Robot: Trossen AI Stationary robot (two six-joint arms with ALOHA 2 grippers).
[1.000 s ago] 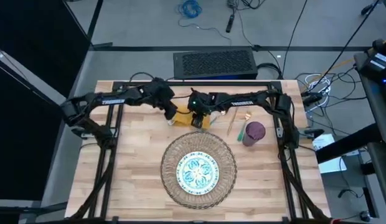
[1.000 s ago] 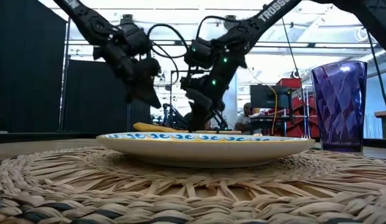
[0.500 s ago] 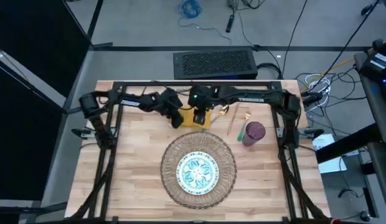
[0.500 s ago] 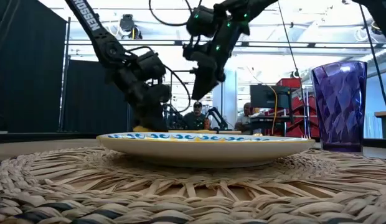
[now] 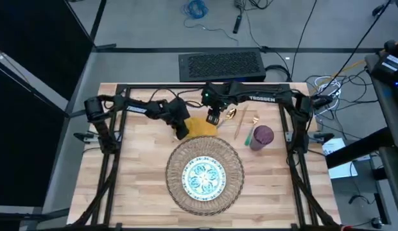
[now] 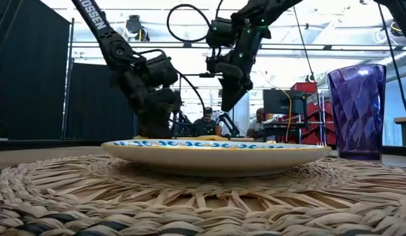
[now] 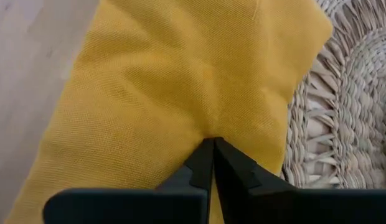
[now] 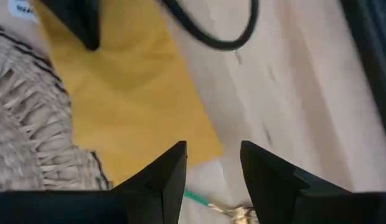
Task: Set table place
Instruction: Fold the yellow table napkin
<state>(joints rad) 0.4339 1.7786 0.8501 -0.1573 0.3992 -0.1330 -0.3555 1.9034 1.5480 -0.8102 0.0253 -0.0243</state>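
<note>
High view: left pincer pinches the napkin beside the mat.

mustard-yellow napkin, blue-green patterned plate, purple cup, straw-coloured mat

Right gripper off napkin, raised.

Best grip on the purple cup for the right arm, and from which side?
Judging from the low view, grip the purple cup across its faceted wall near the rim, coming down from above or from the side away from the cutlery lying beside it. It stands upright and tapers toward the base, so a high grip should slip less. The right gripper hovers open by the napkin.
</note>
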